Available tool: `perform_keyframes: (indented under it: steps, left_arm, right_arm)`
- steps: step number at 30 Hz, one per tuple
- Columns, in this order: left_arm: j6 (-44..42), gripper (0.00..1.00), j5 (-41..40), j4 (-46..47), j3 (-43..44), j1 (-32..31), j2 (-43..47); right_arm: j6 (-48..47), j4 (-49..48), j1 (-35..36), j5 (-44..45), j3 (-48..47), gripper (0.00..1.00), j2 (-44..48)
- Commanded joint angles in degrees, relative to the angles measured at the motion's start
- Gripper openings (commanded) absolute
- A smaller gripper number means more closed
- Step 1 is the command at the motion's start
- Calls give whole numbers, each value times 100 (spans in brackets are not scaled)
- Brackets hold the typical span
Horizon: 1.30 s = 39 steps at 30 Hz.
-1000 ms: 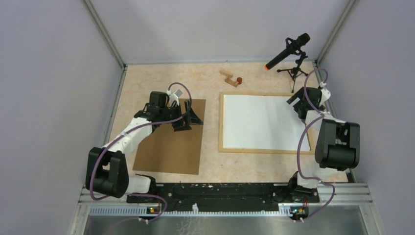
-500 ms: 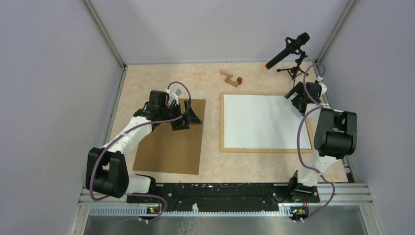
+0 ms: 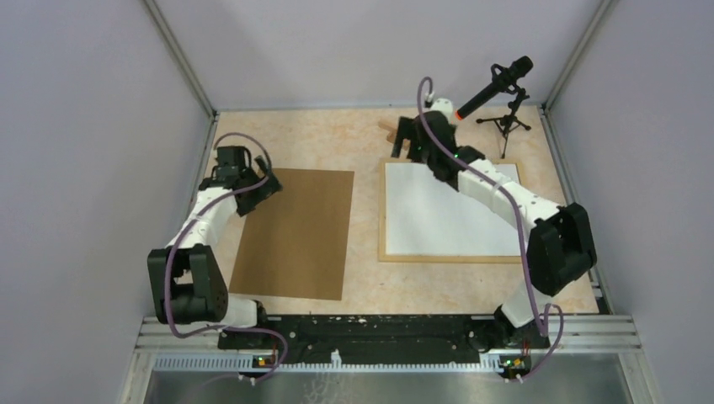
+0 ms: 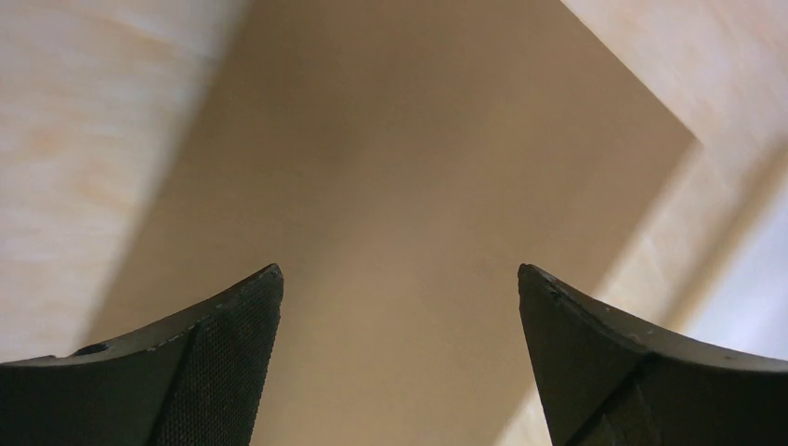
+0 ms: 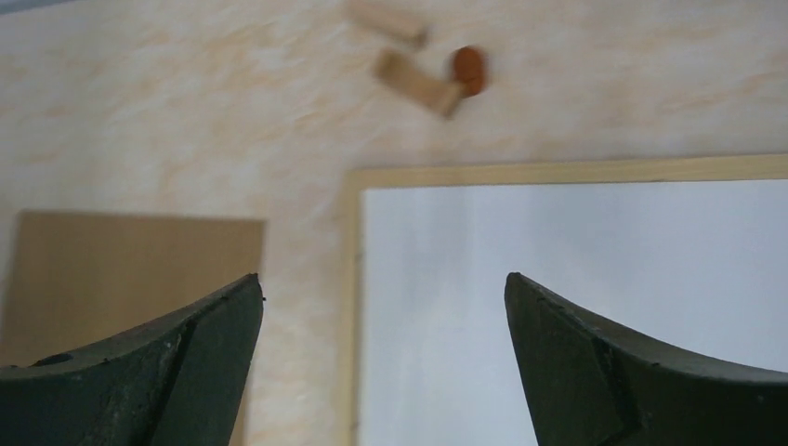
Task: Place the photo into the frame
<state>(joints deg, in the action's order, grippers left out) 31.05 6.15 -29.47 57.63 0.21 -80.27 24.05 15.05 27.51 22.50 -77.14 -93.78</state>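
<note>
Hovering over board (image 3: pixel 295 236) at its 11 o'clock corner: left gripper (image 4: pixel 400 279), fingers apart, empty. Right gripper (image 5: pixel 384 283), likewise apart, over frame (image 3: pixel 446 257) 11 o'clock corner; blocks (image 5: pixel 416 82) at 12.

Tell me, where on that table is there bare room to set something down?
Bare tabletop: the strip between the brown board and the frame; the far stretch behind the board; the near strip in front of the frame. Crowded: behind the frame, with the wooden blocks, the right hand and the microphone stand.
</note>
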Motion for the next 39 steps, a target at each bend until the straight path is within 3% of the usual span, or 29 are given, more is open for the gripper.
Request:
perform_keyframes:
  steps: [1, 3, 6, 8, 11, 14, 18, 27, 39]
  left_arm:
    - [24, 99, -1613, 566, -131, 651, -233]
    - [-148, 99, -1874, 590, 92, 862, -508]
    - [-703, 99, -1757, 1034, 332, 1165, -1118]
    - [-829, 99, -1194, 580, 802, 1455, -1634]
    - [-1020, 99, -493, 839, 785, 1620, -1897]
    - [-1134, 99, -138, 1088, 829, 1627, -2164]
    - [-1145, 99, 216, 658, 1156, 1629, -2707]
    - [-837, 98, 798, -26, 1339, 1650, -3431]
    - [-468, 98, 2190, 274, 706, 1666, -3627]
  right_arm:
    - [1782, -293, 871, -1735, 261, 99, -192]
    - [2407, -1003, 1213, -2339, 489, 99, -435]
    - [3158, -1118, 1484, -2665, 411, 99, -1015]
    - [3257, -1046, 1603, -2662, 243, 99, -1379]
    - [3242, -955, 1689, -2544, 78, 99, -1780]
    - [3237, -735, 1729, -2284, -76, 98, -2088]
    - [3110, -148, 1854, -1876, -509, 97, -2537]
    - [3428, -362, 2108, -2016, -811, 95, -3063]
    - [3585, -1132, 2118, -2490, -1205, 92, -2742]
